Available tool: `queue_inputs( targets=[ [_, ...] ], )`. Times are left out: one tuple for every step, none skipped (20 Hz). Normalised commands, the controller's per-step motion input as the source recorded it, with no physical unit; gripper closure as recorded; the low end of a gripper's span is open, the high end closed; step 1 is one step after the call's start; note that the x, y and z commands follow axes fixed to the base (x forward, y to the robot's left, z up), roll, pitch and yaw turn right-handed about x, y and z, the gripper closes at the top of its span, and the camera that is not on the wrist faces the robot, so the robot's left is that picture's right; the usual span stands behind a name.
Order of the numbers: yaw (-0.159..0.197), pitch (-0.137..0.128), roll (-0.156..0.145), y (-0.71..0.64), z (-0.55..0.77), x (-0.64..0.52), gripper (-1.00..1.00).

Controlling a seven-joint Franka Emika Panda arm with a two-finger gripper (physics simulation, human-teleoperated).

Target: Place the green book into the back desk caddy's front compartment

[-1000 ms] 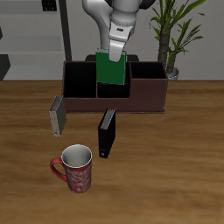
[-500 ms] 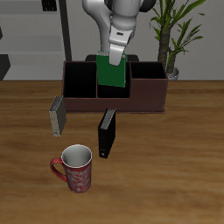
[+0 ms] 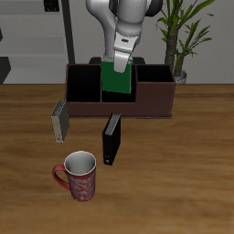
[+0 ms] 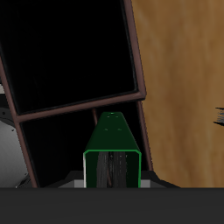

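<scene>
Green book (image 3: 116, 83): thin, bright green, upright, lower part sunk within the back desk caddy (image 3: 151, 99), a long reddish-brown organiser with black-looking insides.

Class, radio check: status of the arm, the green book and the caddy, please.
Gripper shut on green book, upright. Book partly down in caddy middle section. Nothing blocking in view.

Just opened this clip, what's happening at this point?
A Franka arm's gripper holds the green book upright by its top edge, over the middle section of the back desk caddy. The book's lower part already sits behind the caddy's front wall, apparently going into the front compartment. The book is not released yet. On the table in front stand a black book, a grey book and a red mug, all untouched.
</scene>
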Motion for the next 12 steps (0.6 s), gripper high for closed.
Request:
queue_inputs(
  targets=[
    [0.000, 0.000, -0.010, -0.04, -0.09, 0.02, 1.00],
    [-0.002, 0.022, -0.002, -0.05, -0.12, -0.01, 1.00],
    [-0.005, 0.014, -0.009, -0.06, -0.07, -0.01, 1.00],
    [-0.008, 0.006, -0.018, -0.06, -0.08, -0.03, 1.00],
    [0.001, 0.029, -0.006, -0.06, -0.10, -0.04, 1.00],
    [-0.012, 0.003, -0.020, -0.08, -0.06, -0.02, 1.00],
    [-0.011, 0.006, -0.007, -0.03, -0.06, -0.04, 1.00],
    [-0.016, 0.009, -0.009, -0.06, -0.07, 0.03, 1.00],
    [-0.004, 0.005, -0.005, -0.01, -0.01, -0.09, 1.00],
    [-0.010, 0.042, -0.014, -0.08, -0.18, -0.01, 1.00],
    [0.003, 0.020, -0.019, -0.07, -0.14, 0.02, 1.00],
    [0.004, 0.030, -0.007, -0.04, -0.16, 0.09, 1.00]
  ],
)
